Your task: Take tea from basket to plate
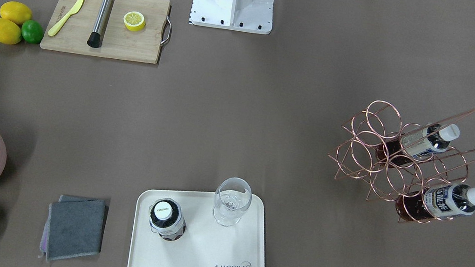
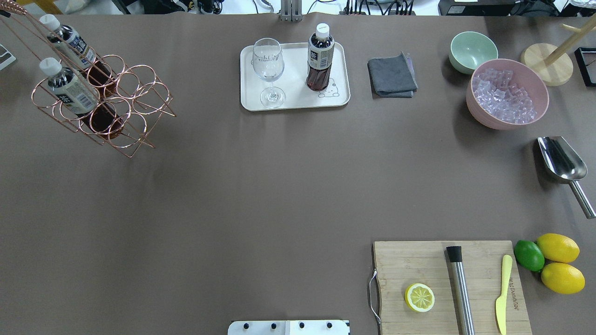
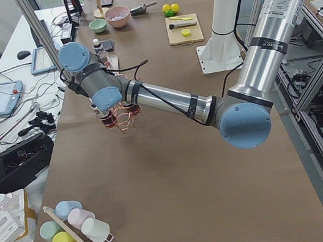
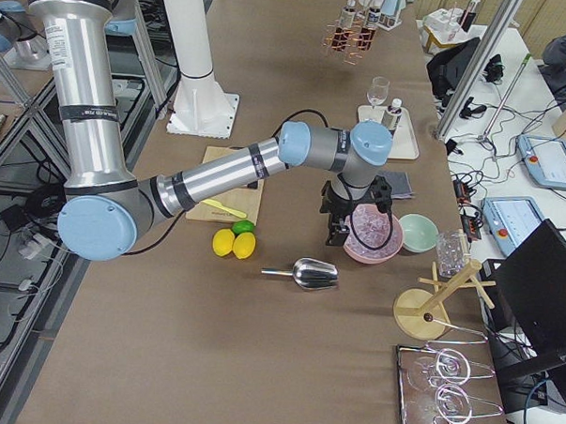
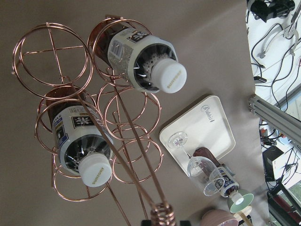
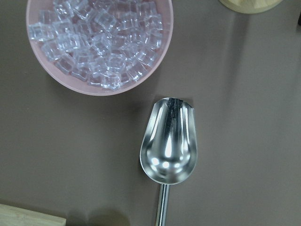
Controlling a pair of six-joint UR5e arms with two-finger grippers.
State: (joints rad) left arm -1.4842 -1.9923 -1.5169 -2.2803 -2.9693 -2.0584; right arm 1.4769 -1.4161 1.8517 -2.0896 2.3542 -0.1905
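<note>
Exterior front-facing, tea (image 1: pixel 166 221) on plate (image 1: pixel 210 254), left jaws away, holding basket (image 1: pixel 395 164)

Bright, even light from overhead, every view sharp. Soft shadows on the brown tabletop (image 2: pixel 233 195) hug the pink plastic bowl of ice (image 1: pixel 1 162). White glare spots inside the shiny steel scoop (image 6: pixel 168 146) in the right wrist view.

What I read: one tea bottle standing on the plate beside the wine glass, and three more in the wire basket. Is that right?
Not quite. The basket holds two tea bottles, not three, as the overhead exterior view shows. The rest stands: one tea bottle is upright on the plate beside the wine glass.
</note>
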